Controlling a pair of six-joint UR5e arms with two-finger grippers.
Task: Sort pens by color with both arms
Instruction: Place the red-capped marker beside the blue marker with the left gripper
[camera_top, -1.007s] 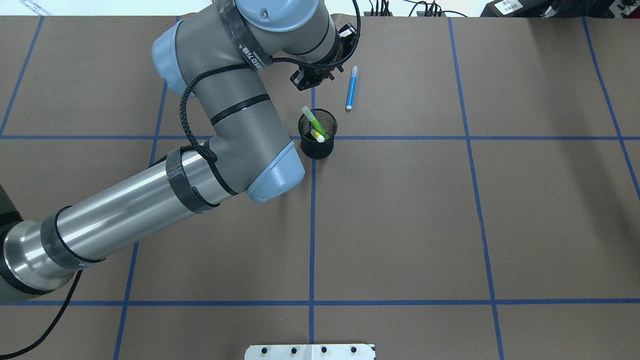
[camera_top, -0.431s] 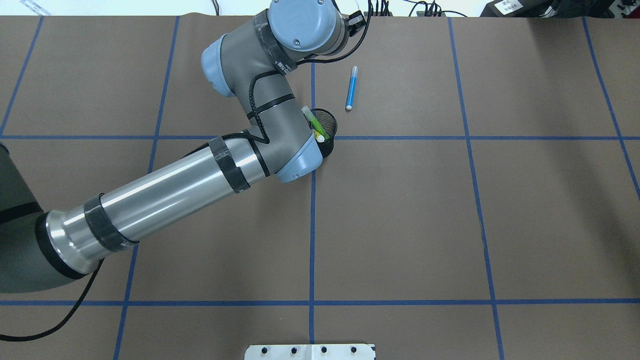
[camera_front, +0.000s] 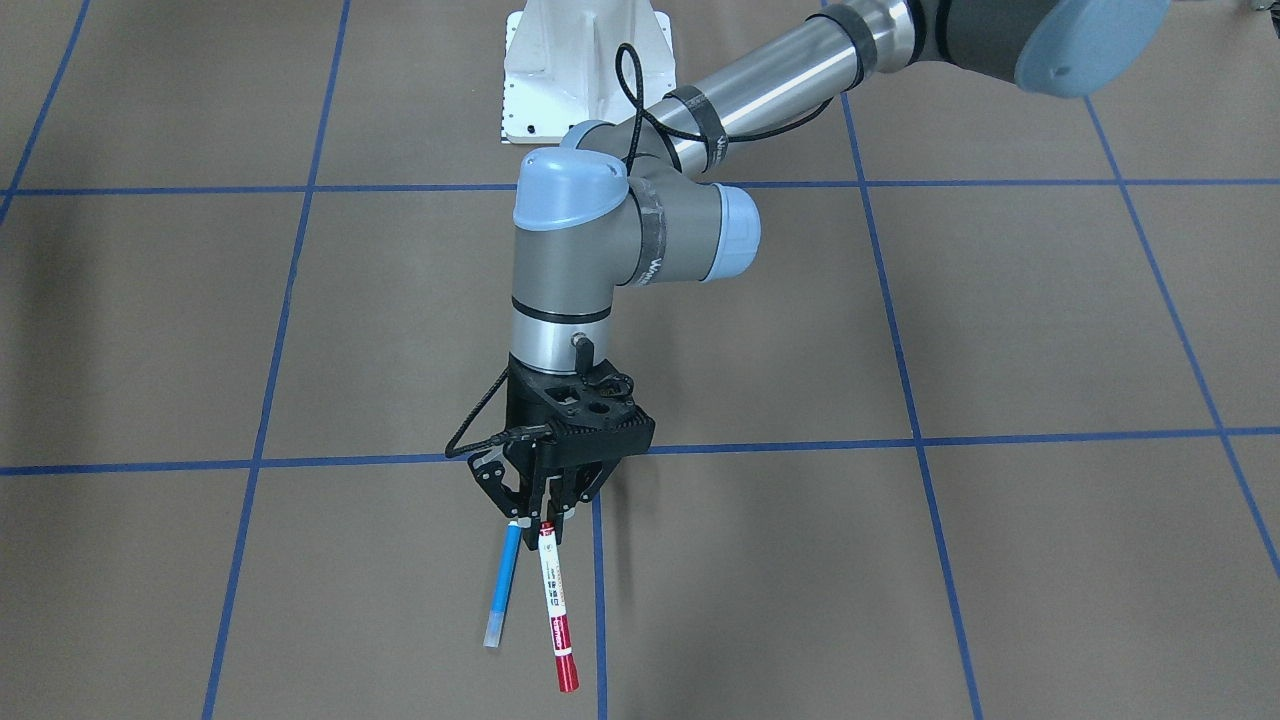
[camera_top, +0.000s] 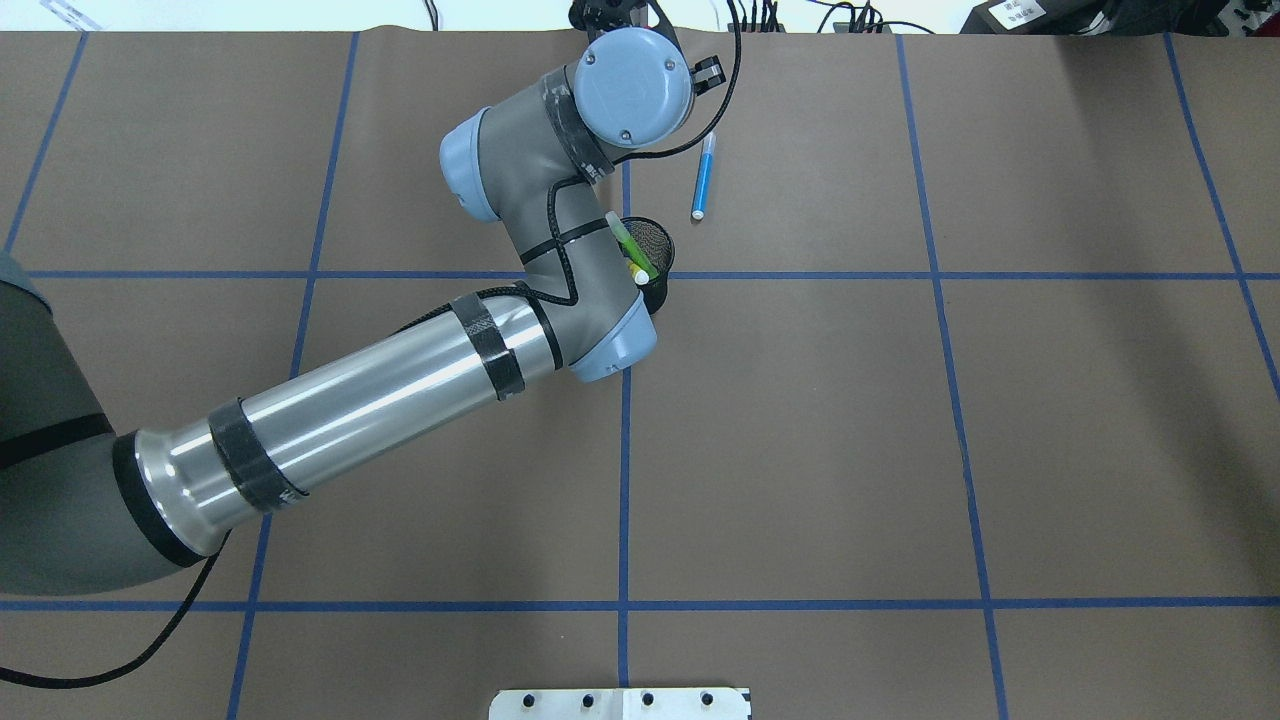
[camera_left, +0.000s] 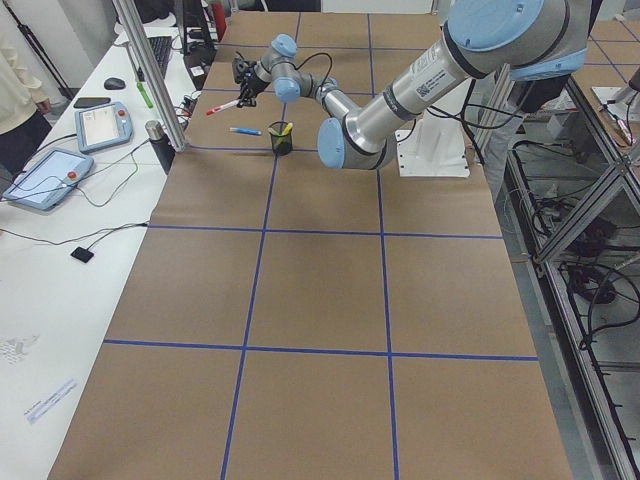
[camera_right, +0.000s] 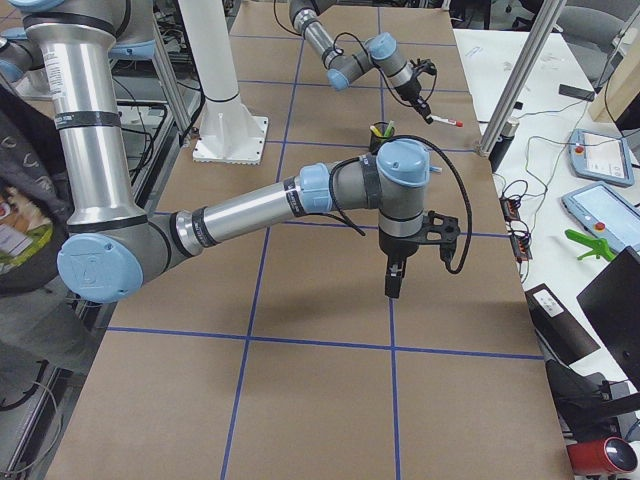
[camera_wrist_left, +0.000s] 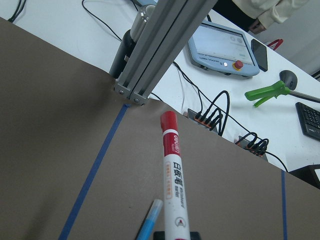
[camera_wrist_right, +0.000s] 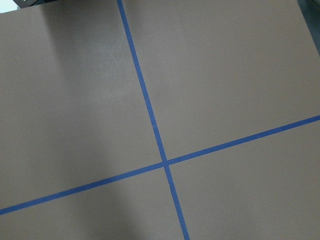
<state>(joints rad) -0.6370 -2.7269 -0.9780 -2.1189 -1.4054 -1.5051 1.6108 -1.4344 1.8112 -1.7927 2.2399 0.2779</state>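
My left gripper (camera_front: 535, 520) is shut on a white pen with red ends (camera_front: 553, 600) and holds it tilted above the table, as the left wrist view (camera_wrist_left: 175, 185) also shows. A blue pen (camera_front: 503, 585) lies flat on the brown table right beside it, and it shows in the overhead view (camera_top: 703, 178) too. A fluorescent green pen (camera_top: 628, 240) and a yellow pen (camera_top: 640, 275) stand in a black mesh cup (camera_top: 655, 245). My right gripper (camera_right: 392, 290) hangs over bare table in the exterior right view only. I cannot tell whether it is open or shut.
The left arm's elbow (camera_top: 600, 340) overlaps the cup from above. Blue tape lines (camera_top: 624, 450) grid the table. A metal post (camera_wrist_left: 150, 55), cables and tablets (camera_wrist_left: 222, 47) stand just past the far table edge.
The left arm has stretched farther across the table. Its gripper went from just beyond the cup to the far edge. The blue pen and the cup have not moved.
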